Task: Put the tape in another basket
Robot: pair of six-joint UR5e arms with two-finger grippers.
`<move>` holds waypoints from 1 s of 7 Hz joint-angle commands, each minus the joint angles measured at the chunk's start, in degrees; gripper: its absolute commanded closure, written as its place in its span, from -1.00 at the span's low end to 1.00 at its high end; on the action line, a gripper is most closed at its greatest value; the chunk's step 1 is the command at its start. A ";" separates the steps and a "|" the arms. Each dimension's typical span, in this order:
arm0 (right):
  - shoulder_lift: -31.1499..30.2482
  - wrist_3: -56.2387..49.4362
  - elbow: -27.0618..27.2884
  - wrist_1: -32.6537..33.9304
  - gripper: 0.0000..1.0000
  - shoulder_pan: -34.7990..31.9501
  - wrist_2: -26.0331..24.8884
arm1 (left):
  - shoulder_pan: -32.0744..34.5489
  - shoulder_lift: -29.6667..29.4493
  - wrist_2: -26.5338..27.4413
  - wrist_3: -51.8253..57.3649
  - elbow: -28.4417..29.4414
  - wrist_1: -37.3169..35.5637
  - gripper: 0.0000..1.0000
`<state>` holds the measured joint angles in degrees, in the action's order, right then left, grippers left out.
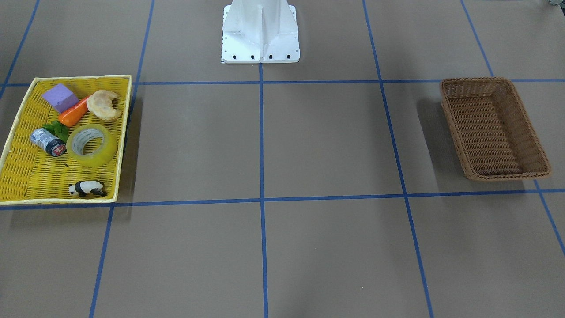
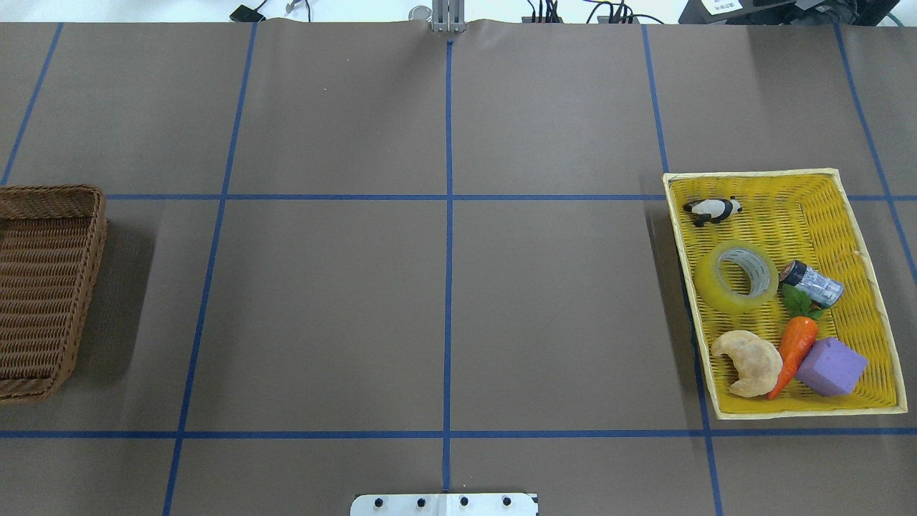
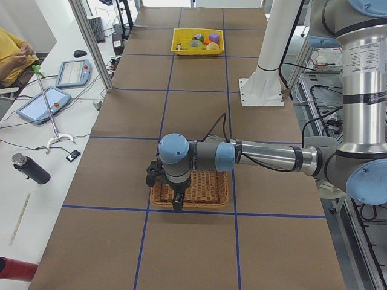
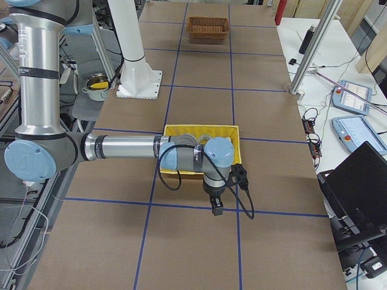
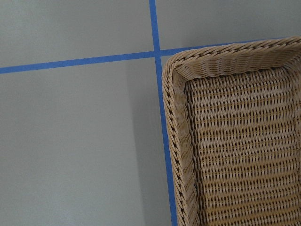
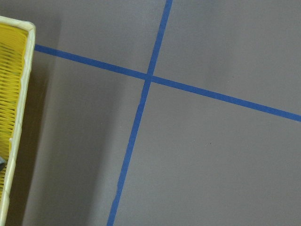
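The tape point(image 1: 93, 158) lies flat, hole up, in the yellow tray point(image 1: 17, 168) at the robot's right end of the desk point(image 1: 331, 141), close to the tray's long wall that faces the middle of the desk. The right fingers point(image 4: 216, 208) hang point-down above the desk just outside the tray's opposite, outer long edge, so the width of the tray lies between them and the roll. From the side I cannot tell whether they are apart or together. The left fingers point(image 3: 177, 204) hang over the end rim of the brown wicker basket point(image 1: 490, 128) at the robot's left end, well apart from the tape, and their state cannot be told either.

Around the tape, a small silver-grey roll point(image 1: 47, 141) with a black-and-red end lies just beside it on the outer side. The green leaves of a toy carrot point(image 1: 74, 114) sit between the two. A croissant point(image 1: 104, 105) lies near the tape on the robot's side, touching the carrot, with a purple foam block point(image 1: 61, 97) beyond. A little panda figure point(image 1: 87, 188) stands apart on the operators' side.

Between tray and basket runs a broad stretch of brown desk crossed by blue lines point(image 1: 261, 132), with the white pedestal foot point(image 1: 260, 39) at the robot's edge. The basket's woven floor shows from wall to wall.
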<state>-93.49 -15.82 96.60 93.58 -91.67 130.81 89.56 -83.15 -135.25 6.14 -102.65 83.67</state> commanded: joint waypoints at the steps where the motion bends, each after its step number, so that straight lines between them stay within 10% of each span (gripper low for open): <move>1: -0.02 0.00 0.16 0.03 -1.00 0.00 0.06 | -0.09 -0.17 -0.10 -0.42 -1.39 -0.17 -0.98; 5: 1.38 0.87 3.32 -1.98 -1.00 0.70 1.62 | 0.00 -0.87 0.34 -0.78 -2.90 0.09 -0.98; 7: 0.86 1.14 2.11 -16.51 -1.00 0.79 2.77 | 0.00 -1.66 0.16 -0.60 -2.90 2.27 -0.98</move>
<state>-92.30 -14.97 99.28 85.44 -90.98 132.61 89.55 -84.46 -134.99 5.49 -105.55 84.55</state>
